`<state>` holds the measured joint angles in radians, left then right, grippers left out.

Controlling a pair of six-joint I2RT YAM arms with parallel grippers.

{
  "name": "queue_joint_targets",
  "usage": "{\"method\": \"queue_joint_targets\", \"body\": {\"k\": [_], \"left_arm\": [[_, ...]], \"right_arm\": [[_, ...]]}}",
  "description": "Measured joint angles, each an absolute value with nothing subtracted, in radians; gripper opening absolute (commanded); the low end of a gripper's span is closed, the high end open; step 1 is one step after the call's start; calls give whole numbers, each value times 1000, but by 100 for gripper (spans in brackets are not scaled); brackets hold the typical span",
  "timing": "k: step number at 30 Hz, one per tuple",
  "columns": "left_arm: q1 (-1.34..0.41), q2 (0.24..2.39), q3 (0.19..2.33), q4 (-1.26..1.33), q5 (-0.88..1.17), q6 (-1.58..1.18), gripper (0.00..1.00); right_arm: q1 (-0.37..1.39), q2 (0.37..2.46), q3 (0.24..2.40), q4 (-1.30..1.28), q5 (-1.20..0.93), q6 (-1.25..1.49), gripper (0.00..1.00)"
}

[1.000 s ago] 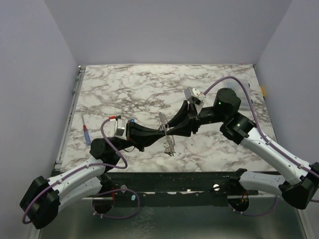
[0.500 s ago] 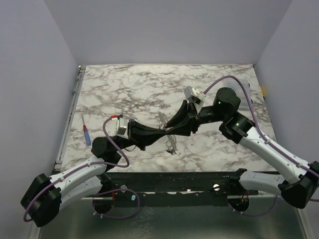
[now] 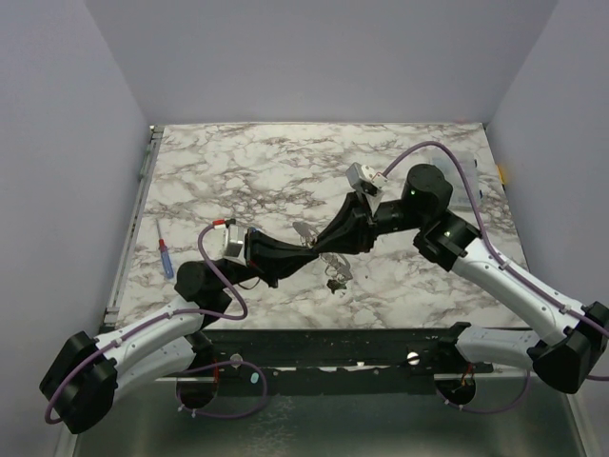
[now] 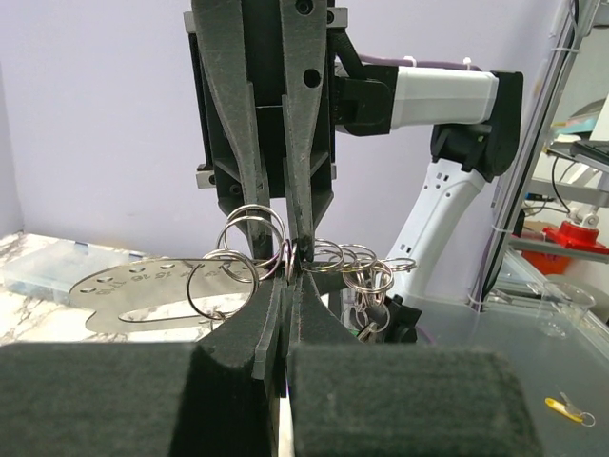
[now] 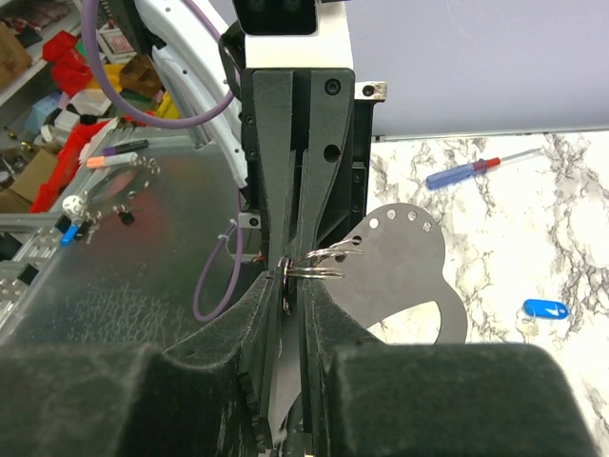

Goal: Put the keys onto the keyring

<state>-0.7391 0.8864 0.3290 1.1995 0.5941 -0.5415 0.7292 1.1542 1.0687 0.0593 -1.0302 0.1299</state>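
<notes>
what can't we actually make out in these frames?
Left wrist: keys under the rings sit partly behind its own pad; head colours unreadable.
Top view: where left gripper and right gripper meet, fingers hide what is between them; rings too small.
Right wrist: keyring plate lower edge hidden by pad; grip on ring unclear.

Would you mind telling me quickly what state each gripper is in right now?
Left gripper: closed, pinching the keyring.
Right gripper: slightly open, still closing on the same keyring from the opposite side.

silver keyring point(image 4: 143, 290), blue key point(image 5: 544, 308), marble tbl point(image 3: 247, 162)
</notes>
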Motion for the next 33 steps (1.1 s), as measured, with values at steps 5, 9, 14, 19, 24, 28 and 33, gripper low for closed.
{"method": "queue_joint_targets", "body": {"k": [5, 9, 14, 19, 24, 28, 33], "left_arm": [[-738, 891, 329, 1197, 582, -544, 0], [-737, 893, 329, 1186, 553, -562, 0], [-737, 894, 321, 1177, 513, -576, 12], [-737, 896, 317, 1169, 488, -582, 40], [-740, 864, 317, 1110, 477, -541, 53], [-740, 800, 318, 1033, 455, -482, 59], [-740, 735, 332, 900, 435, -397, 59]], "right_arm": [[729, 1167, 1080, 51, -1031, 115, 2], [727, 1167, 1085, 30, -1010, 92, 1], [727, 1167, 1085, 18, -975, 70, 1], [728, 1165, 1078, 10, -944, 52, 1], [729, 1151, 1061, -2, -909, 35, 1], [737, 1135, 1029, -25, -902, 31, 1], [739, 1129, 1011, -36, -902, 32, 1]]}}
